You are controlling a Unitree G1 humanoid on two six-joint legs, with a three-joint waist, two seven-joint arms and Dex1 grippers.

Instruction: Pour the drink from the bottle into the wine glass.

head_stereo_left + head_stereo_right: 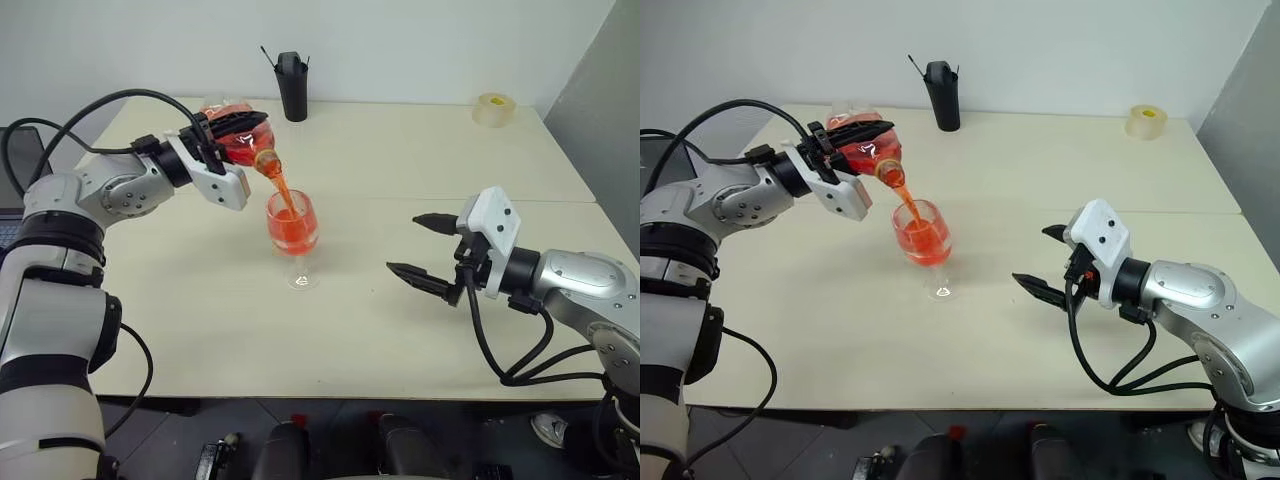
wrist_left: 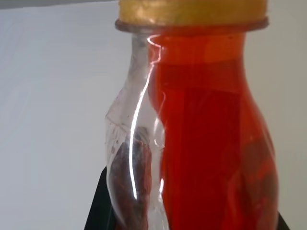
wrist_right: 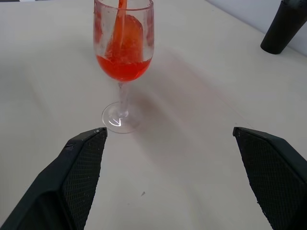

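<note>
**Pouring under way: red stream falling into the glass**

One table (image 1: pixel 420 330) spans the frame. My left gripper (image 1: pixel 228 135), upper left of centre, is clamped round the belly of the one bottle (image 1: pixel 240 142), tipped mouth-down above the one wine glass (image 1: pixel 293 232) at frame centre; the drink (image 1: pixel 292 230) runs in a thin stream into the bowl, which looks roughly half full. My right gripper (image 1: pixel 425 247), at right, hangs spread wide and empty, near the glass.

I judge the thin plastic bottle light and squashy, best held at its belly. The glass is fragile and top-heavy, and its stem offers the safest hold.

One black cup (image 1: pixel 293 85) and one tape roll (image 1: pixel 494 109) sit along the far edge.
</note>
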